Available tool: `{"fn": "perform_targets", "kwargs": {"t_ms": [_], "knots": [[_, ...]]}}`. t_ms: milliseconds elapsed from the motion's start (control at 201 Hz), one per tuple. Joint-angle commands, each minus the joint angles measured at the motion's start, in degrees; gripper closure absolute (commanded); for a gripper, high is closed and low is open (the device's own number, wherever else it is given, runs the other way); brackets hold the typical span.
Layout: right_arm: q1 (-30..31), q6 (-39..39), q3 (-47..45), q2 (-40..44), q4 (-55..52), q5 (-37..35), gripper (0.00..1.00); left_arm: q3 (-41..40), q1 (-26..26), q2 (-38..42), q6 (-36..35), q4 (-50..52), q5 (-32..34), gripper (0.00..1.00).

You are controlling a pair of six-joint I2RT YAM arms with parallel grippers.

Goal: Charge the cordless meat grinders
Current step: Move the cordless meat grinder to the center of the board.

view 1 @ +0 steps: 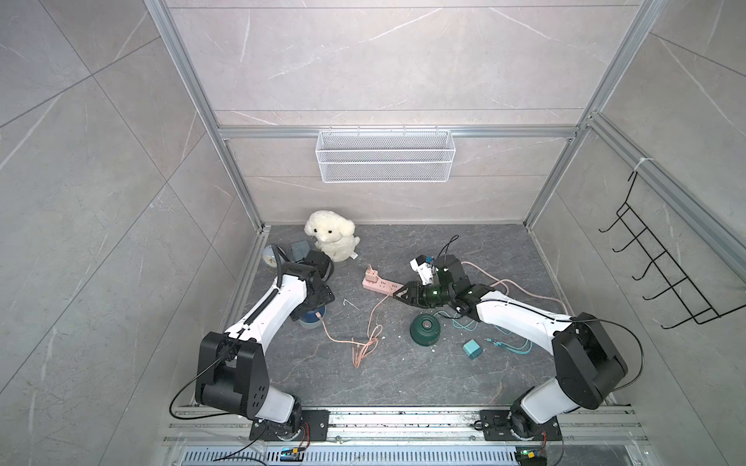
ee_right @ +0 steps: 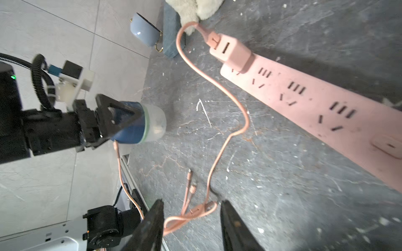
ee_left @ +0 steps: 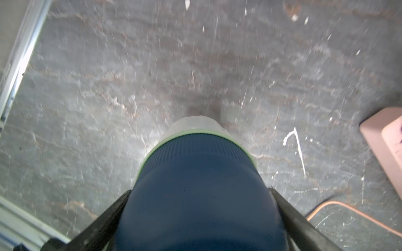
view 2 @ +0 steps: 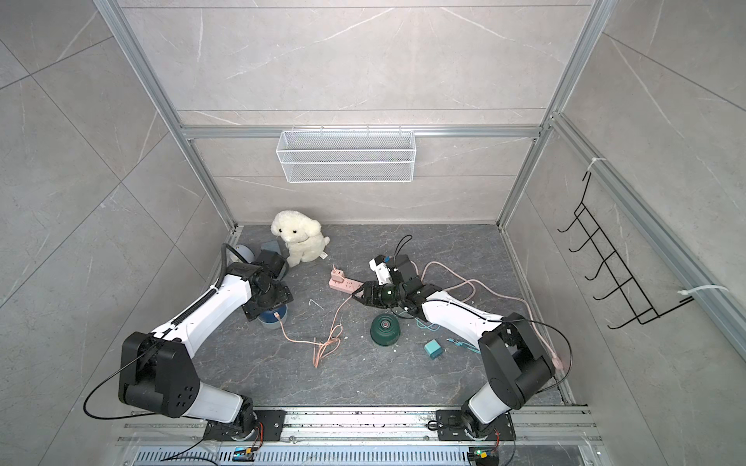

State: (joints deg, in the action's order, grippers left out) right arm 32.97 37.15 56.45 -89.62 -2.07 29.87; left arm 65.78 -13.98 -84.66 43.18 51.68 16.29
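Clamping the navy grinder [ee_left: 196, 219], the left end effector [ee_left: 199, 191] points down — the right end effector [ee_right: 191, 201], jaws apart, hovers over pink cable [ee_right: 217, 156].

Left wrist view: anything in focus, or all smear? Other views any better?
Left wrist view: the floor is streaked with blur, and the navy grinder is close up and soft. Right wrist view: the pink power strip is slightly smeared, its slots readable. Both top views: sharp and evenly lit.
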Motion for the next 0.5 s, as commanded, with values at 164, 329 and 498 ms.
{"fn": "perform_targets", "kwargs": {"t_ms": [164, 329, 498], "knots": [[-1.89, -11.49, 1.23, 3.38, -14.15, -10.09, 0.48, 3.01, 7.31, -3.47, -14.76, -10.37, -5.42, 0.59], [-3.54, -14.49, 2.60, 2.78, -17.62, -12.82, 0.46, 5.84, 8.35, -7.33, -18.52, -10.50, -8.34, 0.54], [-6.02, -16.11, 3.46, 2.90, -20.38, -15.62, 0.45, 10.24, 8.44, -10.88, -20.54, -5.64, -7.69, 0.33]]}}
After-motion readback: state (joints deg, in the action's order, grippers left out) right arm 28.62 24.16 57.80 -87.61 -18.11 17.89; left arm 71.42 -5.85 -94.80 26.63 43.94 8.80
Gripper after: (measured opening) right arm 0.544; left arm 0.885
